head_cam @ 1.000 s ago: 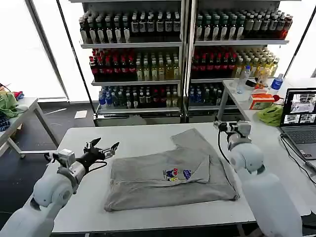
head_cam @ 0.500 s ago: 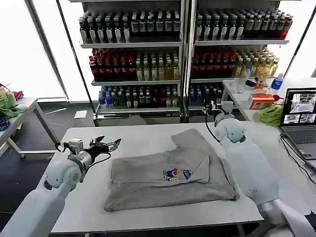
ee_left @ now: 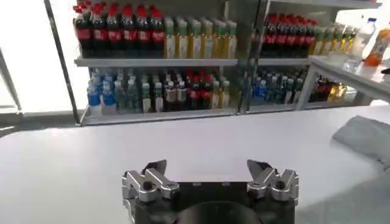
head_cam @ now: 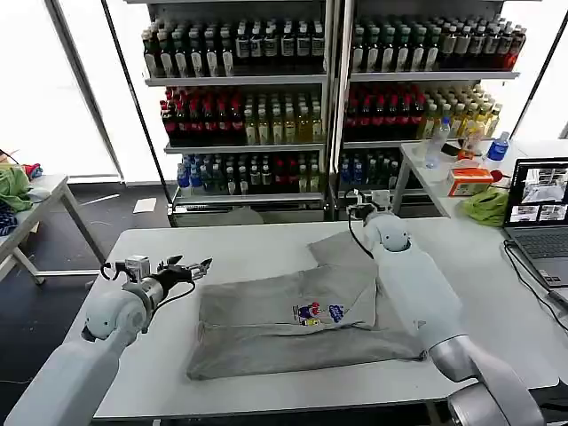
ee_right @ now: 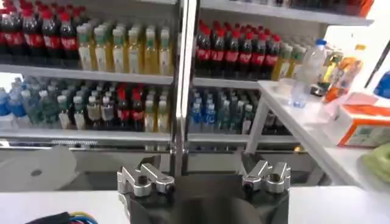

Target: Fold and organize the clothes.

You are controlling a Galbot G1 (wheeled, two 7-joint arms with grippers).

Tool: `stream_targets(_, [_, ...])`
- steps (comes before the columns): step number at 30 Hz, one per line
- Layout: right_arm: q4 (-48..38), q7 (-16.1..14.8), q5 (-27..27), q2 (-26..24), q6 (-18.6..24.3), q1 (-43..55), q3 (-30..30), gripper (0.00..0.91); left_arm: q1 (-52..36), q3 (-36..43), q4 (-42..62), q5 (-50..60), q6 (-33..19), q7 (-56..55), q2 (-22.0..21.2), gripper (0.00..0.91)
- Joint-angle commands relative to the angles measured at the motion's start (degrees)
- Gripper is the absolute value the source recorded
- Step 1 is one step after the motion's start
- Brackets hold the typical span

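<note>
Hovering just above the bare white desk (head_cam: 266,248), the left claw (head_cam: 188,266) pointed toward the drink shelves, a little short of the grey T-shirt's left edge and holding nothing; in the left wrist view its two fingers (ee_left: 145,181) stood wide apart over the desk top, with a corner of the grey cloth lying farther off. The T-shirt lay spread flat across the middle of the desk, partly folded, one sleeve reaching toward the far right corner, and its small multicoloured chest print (head_cam: 320,312) faced up near the centre. To the right, the right arm (head_cam: 417,293) stretched over the shirt's right side toward the far edge of the desk, where the right claw (head_cam: 362,197) was raised beyond the sleeve, facing the drink shelves (head_cam: 328,106); in the right wrist view its fingers (ee_right: 143,178) were spread wide and empty, with rows of bottles behind them. Farther right stood a second desk (head_cam: 426,173) carrying a clear bottle (head_cam: 437,142), an orange box (head_cam: 470,181), a bright green cloth heap (head_cam: 486,206) and an open laptop (head_cam: 538,213).
</note>
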Motion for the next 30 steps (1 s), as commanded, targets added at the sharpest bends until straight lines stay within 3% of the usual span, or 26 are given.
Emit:
stream_targets(1, [-4.42,-0.46,-1.07,2.83,0.08,1.21,-0.33,0.907,4.95,0.1,-3.2,1.38,0.37,0.67,0.03,0.907])
stream_targets(16, [-5.3,-0.32,-1.69,3.72,-0.48,-0.88,1.46,0.907,9.38,-0.88,-5.62,3.47,-0.05,1.41,-1.12,0.907])
stream_targets(30, [-5.97,-0.61,-2.83,4.28,0.15,-2.03,2.92,0.907,7.82,-0.96,-1.53,3.94,-1.28,1.57,-1.55,0.907])
